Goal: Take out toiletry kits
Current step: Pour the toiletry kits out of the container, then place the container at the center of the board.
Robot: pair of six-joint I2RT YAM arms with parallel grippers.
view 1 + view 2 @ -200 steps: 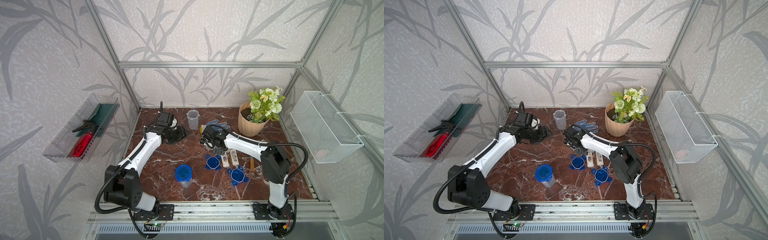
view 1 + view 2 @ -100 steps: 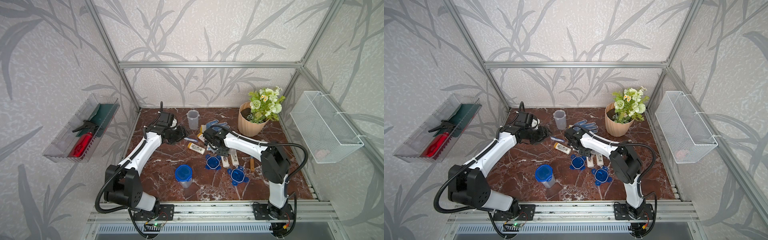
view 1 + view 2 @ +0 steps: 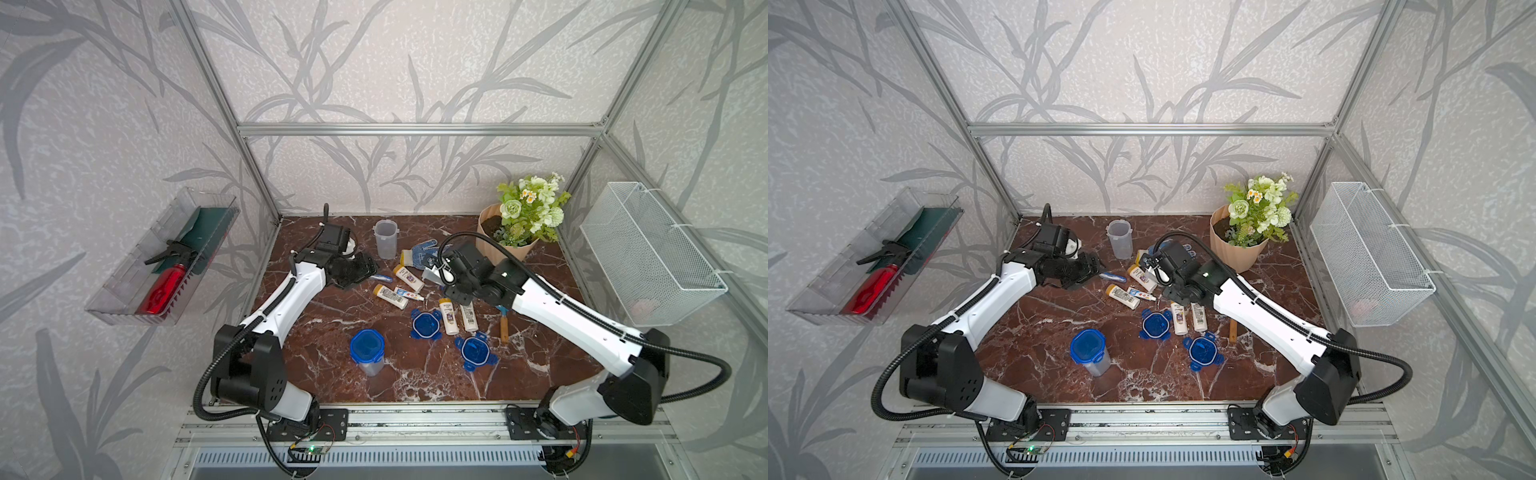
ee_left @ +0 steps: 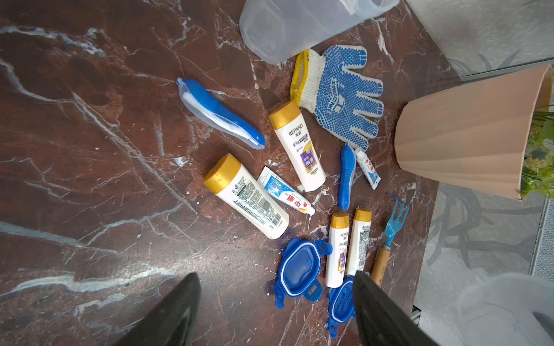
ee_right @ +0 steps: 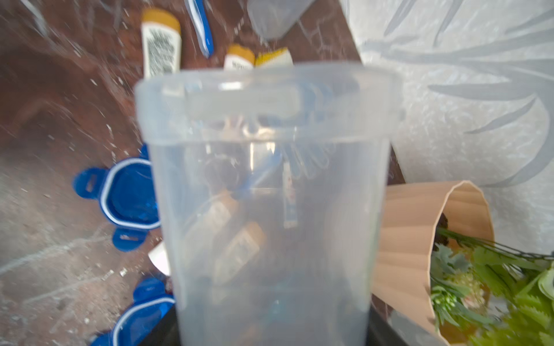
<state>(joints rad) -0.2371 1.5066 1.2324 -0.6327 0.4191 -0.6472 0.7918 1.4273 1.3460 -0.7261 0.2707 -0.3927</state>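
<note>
Loose toiletry kits lie mid-table: gold-capped white bottles, a toothpaste tube and a blue-white toothbrush. Two more bottles lie beside two blue lids. My right gripper is shut on a clear cup, tipped on its side above the table, with nothing plainly inside. My left gripper hovers open at the back left, just beside the toothbrush, holding nothing. A clear cup with its blue lid on stands near the front.
An open clear cup stands at the back. A blue-dotted glove, a wooden-handled blue tool and a flower pot sit right of it. A wire basket hangs on the right wall, a clear tray on the left wall.
Bottles, a toothpaste tube and a toothbrush have dropped onto the table mid-back. The right gripper has risen with the cup. The left jaws have spread a little.
</note>
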